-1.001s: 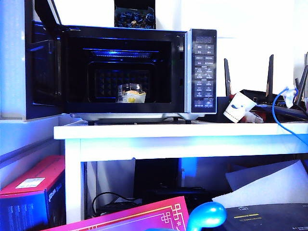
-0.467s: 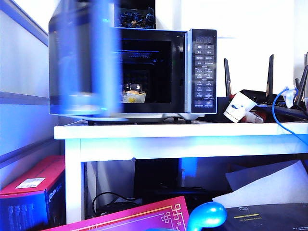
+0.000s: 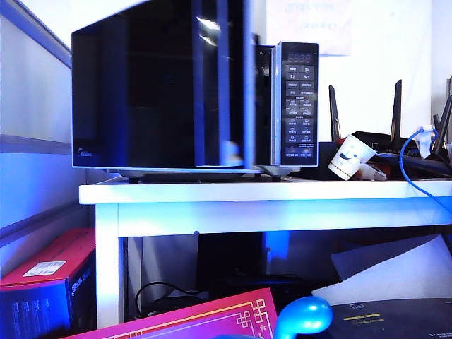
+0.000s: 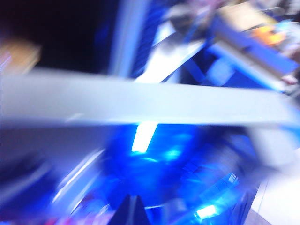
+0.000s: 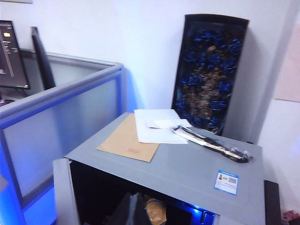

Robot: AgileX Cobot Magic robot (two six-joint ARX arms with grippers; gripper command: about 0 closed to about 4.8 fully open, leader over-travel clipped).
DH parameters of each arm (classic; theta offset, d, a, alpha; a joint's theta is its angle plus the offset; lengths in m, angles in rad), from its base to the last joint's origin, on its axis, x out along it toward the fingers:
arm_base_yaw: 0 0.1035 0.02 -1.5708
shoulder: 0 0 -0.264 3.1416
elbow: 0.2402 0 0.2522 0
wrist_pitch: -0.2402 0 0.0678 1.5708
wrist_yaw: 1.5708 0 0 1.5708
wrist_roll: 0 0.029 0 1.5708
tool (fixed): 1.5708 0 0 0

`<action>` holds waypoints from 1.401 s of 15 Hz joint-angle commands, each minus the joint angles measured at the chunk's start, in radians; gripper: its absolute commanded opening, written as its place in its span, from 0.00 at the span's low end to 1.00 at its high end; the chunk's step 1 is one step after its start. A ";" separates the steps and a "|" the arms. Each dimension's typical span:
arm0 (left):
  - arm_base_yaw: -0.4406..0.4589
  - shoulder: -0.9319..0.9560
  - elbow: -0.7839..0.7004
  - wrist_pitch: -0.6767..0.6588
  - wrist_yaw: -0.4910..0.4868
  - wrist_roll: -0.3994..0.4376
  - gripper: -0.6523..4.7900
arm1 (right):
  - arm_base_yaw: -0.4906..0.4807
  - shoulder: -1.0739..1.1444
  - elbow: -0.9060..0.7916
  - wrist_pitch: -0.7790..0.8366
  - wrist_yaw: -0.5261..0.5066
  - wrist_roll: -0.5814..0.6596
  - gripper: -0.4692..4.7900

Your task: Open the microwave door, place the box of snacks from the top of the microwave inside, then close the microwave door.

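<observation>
Only right wrist view shows microwave point(image 5: 187, 173) top.

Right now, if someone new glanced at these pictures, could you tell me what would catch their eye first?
First the microwave door, a wide glossy black panel blurred mid-swing across the microwave on the white table. From the right wrist view, the tall dark box of blue-wrapped items leaning on the wall atop the microwave stands out, with papers before it. The left gripper and right gripper show only as dark tips.
</observation>
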 commanded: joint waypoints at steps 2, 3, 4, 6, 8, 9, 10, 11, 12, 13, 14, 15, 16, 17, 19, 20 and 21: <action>-0.087 0.063 0.002 0.198 -0.023 -0.008 0.11 | 0.002 -0.005 0.005 0.037 -0.003 0.005 0.08; -0.103 0.099 0.002 0.255 -0.028 -0.007 0.11 | 0.002 -0.005 0.005 0.038 -0.003 0.005 0.08; -0.117 0.124 0.002 0.294 -0.029 -0.007 0.11 | 0.002 -0.005 0.005 0.039 -0.003 0.005 0.08; -0.144 0.174 0.002 0.390 -0.029 -0.007 0.11 | 0.001 -0.005 0.005 0.041 -0.003 0.005 0.08; -0.175 0.216 0.002 0.486 -0.065 -0.007 0.11 | 0.002 -0.005 0.005 0.046 -0.003 0.005 0.08; -0.180 0.227 0.002 0.520 -0.072 -0.007 0.11 | 0.002 -0.003 0.005 0.054 -0.003 0.005 0.08; -0.193 0.245 0.002 0.582 -0.079 -0.007 0.11 | 0.002 -0.003 0.005 0.064 -0.003 0.005 0.08; -0.194 0.257 0.002 0.632 -0.097 -0.007 0.11 | 0.002 -0.003 0.005 0.070 -0.003 0.005 0.08; -0.199 0.270 0.002 0.677 -0.127 -0.007 0.11 | 0.002 -0.003 0.005 0.071 -0.003 0.005 0.08; -0.206 0.292 0.002 0.745 -0.217 -0.007 0.11 | 0.002 -0.003 0.005 0.067 -0.003 0.005 0.08; -0.209 0.312 0.003 0.788 -0.262 -0.007 0.11 | 0.002 -0.003 0.005 0.066 -0.004 0.005 0.08; -0.211 0.336 0.003 0.839 -0.272 -0.008 0.11 | 0.002 -0.003 0.005 0.066 -0.004 0.005 0.08; -0.211 0.354 0.003 0.867 -0.273 -0.008 0.11 | 0.002 -0.003 0.005 0.066 -0.003 0.005 0.08; -0.211 0.382 0.003 0.907 -0.277 -0.008 0.11 | 0.002 -0.003 0.005 0.066 -0.003 0.005 0.08; -0.215 0.420 0.003 0.954 -0.299 -0.008 0.11 | 0.002 -0.003 0.005 0.066 -0.004 0.005 0.08; -0.216 0.438 0.004 0.980 -0.301 -0.007 0.11 | 0.002 -0.003 0.005 0.066 -0.004 0.005 0.08; -0.216 0.452 0.004 1.008 -0.325 -0.007 0.11 | 0.002 -0.003 0.005 0.066 -0.008 0.006 0.08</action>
